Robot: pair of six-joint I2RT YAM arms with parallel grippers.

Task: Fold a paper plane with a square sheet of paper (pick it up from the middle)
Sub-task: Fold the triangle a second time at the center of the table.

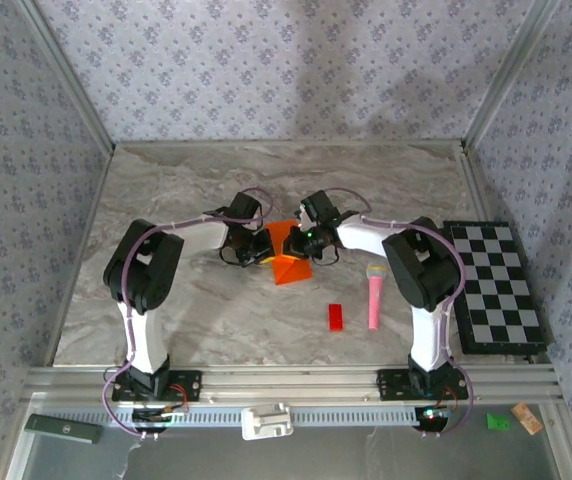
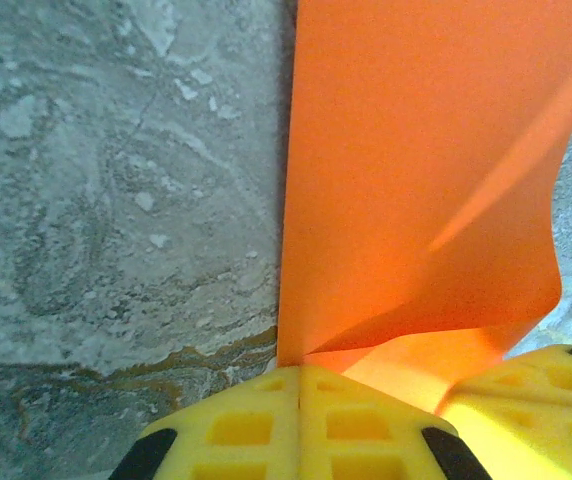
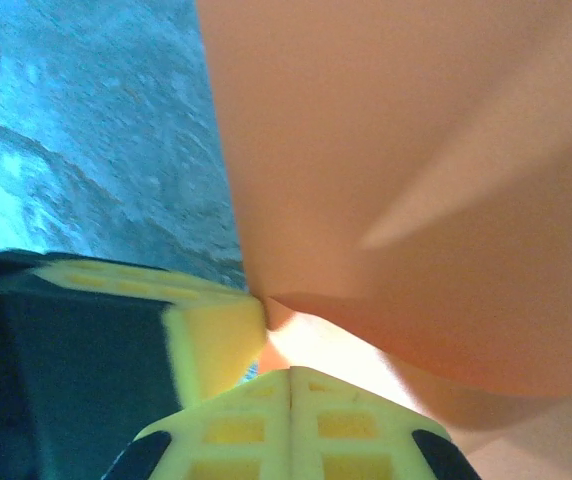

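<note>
Orange paper [image 2: 416, 180], creased, stands at the centre of the table [image 1: 166, 190]; left gripper [image 2: 299, 400] and right gripper [image 3: 289, 400] both clamped on its edge. Early fold in hand, I judge; next move needs edges aligned, crease pressed.

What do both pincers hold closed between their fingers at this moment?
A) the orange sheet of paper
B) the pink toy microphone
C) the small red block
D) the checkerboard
A: the left pincer and the right pincer are each shut on an edge of the orange sheet of paper, which rises from between their yellow fingers.
</note>
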